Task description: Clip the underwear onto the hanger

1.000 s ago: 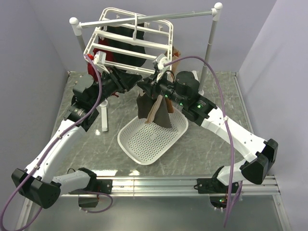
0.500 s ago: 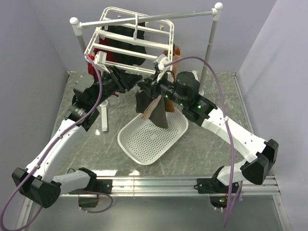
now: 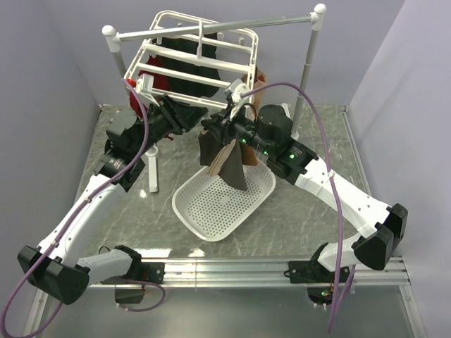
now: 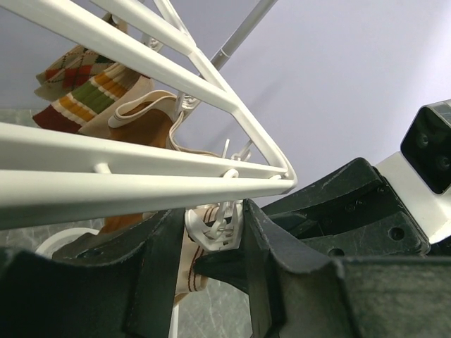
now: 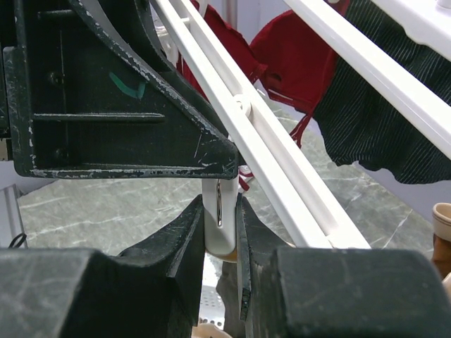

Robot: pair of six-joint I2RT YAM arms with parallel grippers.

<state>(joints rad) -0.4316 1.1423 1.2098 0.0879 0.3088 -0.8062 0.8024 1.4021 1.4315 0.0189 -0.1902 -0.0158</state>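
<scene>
Underwear: the underwear [image 3: 224,163] hangs limp in the air over the far side of the white basket [image 3: 184,209], just under the near edge of the hanger [image 3: 189,69] and clear of the desk [image 3: 317,232].
Waistband: a pale striped strip [image 4: 189,271] shows directly below the clip [image 4: 213,227] in the left wrist view.
Right hand: the right hand [image 5: 222,232] is closed down to a narrow slit. The garment dangles from its tips in the overhead view, so I judge it to be pinching the waistband, though the pinch itself is hidden.
Left hand: the left hand [image 4: 211,246] is part open, its two fingers pressed against either side of the clip on the hanger's corner.
Handling: light and floppy, with no stiffness, so anything left unheld will sag or fold over. The waistband is the thickest and firmest edge.
Where to hold: on the waistband, just beside the clip, so that a short taut edge is offered to it.
Risk: the hanger swings freely, so a push could move the clip off line.
</scene>
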